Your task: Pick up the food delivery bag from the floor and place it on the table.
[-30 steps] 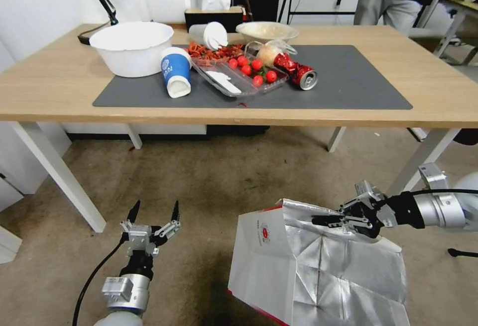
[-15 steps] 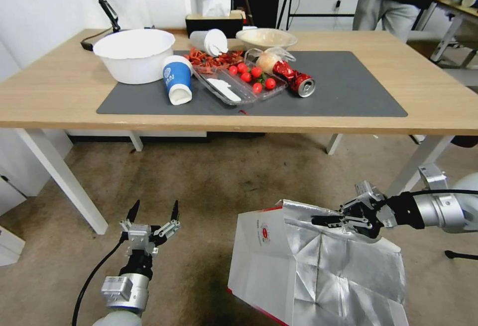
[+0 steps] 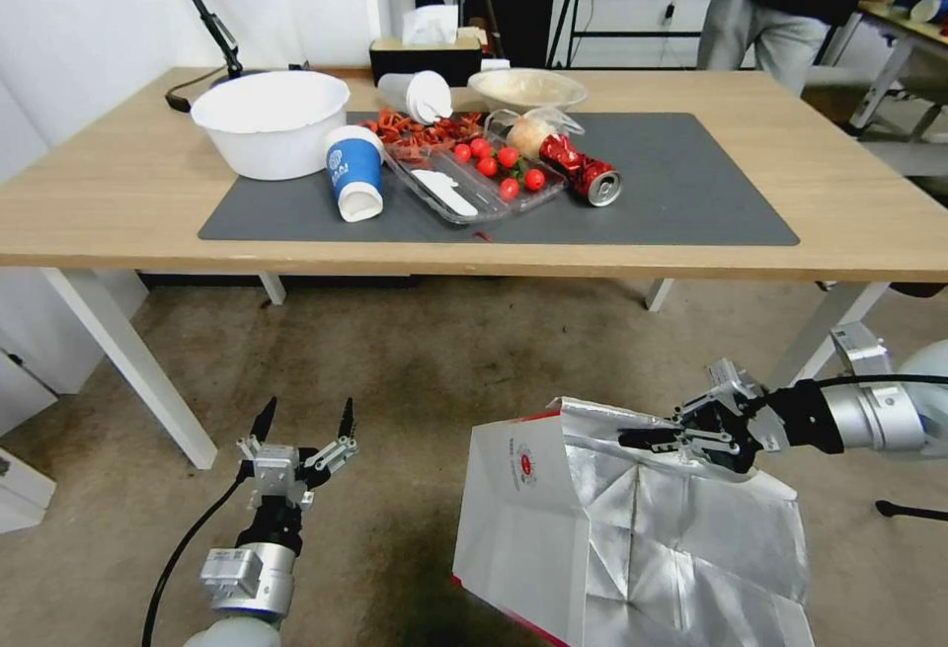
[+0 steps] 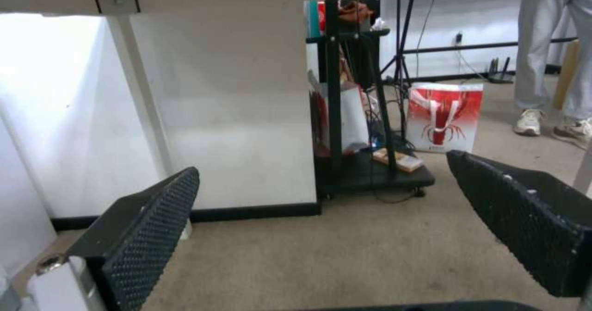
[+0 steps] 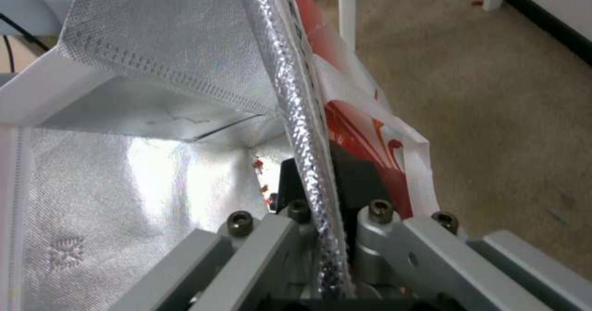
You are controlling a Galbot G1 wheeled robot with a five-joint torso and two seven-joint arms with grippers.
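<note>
Dishes crowd mat's (image 3: 691, 183) left; right third free.

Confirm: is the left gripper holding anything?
No, the left gripper hangs open above the floor, nothing between its fingers.

A large white bowl (image 3: 270, 121) stood at the back left, with a blue paper cup (image 3: 354, 171) lying on its side beside it. A clear plastic tray (image 3: 474, 173) held cherry tomatoes (image 3: 499, 165). Just beside the tray lay a crushed red can (image 3: 583, 169). Behind these sat a shallow bowl (image 3: 526, 88), a tipped white cup (image 3: 417, 95) and a tissue box (image 3: 428, 46).
</note>
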